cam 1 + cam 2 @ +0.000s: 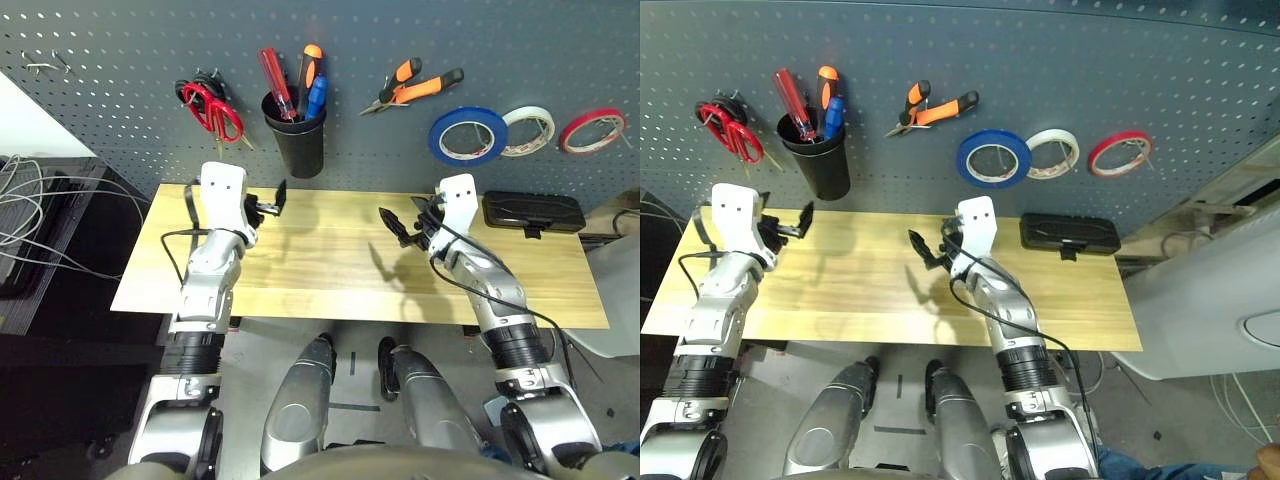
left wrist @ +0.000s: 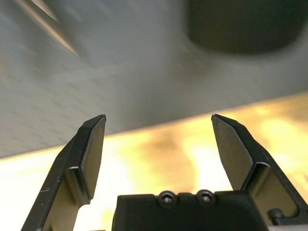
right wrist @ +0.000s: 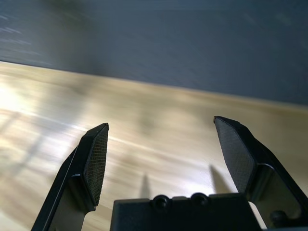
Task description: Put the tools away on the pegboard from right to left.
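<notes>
Holding screwdrivers (image 1: 300, 85), black cup (image 1: 296, 140) on pegboard (image 1: 120, 90) – both grippers (image 1: 270, 204) (image 1: 400, 222) released, empty

Both silver forearms are extended forward, side by side and apart. The left gripper (image 1: 272, 203) and right gripper (image 1: 400, 226) are held spread wide, nothing gripped between the black fingers (image 2: 91, 149).
</notes>
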Tool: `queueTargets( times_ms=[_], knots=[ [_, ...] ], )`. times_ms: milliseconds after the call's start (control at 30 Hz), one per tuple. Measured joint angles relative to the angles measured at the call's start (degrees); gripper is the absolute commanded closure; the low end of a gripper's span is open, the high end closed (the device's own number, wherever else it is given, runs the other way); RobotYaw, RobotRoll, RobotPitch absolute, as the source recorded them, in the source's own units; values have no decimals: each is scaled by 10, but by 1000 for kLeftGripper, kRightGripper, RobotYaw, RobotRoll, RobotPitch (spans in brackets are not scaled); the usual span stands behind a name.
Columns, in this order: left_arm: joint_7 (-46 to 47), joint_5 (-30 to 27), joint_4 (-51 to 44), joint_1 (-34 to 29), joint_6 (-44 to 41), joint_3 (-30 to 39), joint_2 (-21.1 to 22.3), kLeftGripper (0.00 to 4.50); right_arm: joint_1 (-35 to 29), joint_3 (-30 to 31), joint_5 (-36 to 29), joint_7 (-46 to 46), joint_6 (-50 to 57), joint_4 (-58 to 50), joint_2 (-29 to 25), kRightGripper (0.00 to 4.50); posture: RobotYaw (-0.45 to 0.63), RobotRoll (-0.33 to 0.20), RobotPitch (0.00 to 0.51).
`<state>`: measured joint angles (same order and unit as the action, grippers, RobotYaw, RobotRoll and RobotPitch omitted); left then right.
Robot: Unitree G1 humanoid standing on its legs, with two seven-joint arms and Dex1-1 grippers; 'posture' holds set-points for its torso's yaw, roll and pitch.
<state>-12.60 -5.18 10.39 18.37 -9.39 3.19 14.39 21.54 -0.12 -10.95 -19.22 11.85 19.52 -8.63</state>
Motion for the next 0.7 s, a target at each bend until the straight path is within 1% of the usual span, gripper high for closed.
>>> queueTargets(
  times_ms=[167, 433, 567, 700],
  knots=[
    [-5, 6, 50, 1, 11, -6, -19, 17, -1, -27, 8, 30, -36, 43, -9, 0, 41, 0, 255],
    [22, 12, 138, 9, 54, 1, -38, 17, 12, -72, 8, 48, -61, 101, -57, 0, -35, 0, 262],
    [53, 12, 189, 34, 73, 14, -44, 17, 18, -86, 8, 37, -62, 112, -87, 0, -55, 0, 260],
    [72, 12, 237, 70, 96, 23, -54, 17, 27, -87, 8, 14, -68, 124, -111, 0, -72, 0, 244]
  ],
)
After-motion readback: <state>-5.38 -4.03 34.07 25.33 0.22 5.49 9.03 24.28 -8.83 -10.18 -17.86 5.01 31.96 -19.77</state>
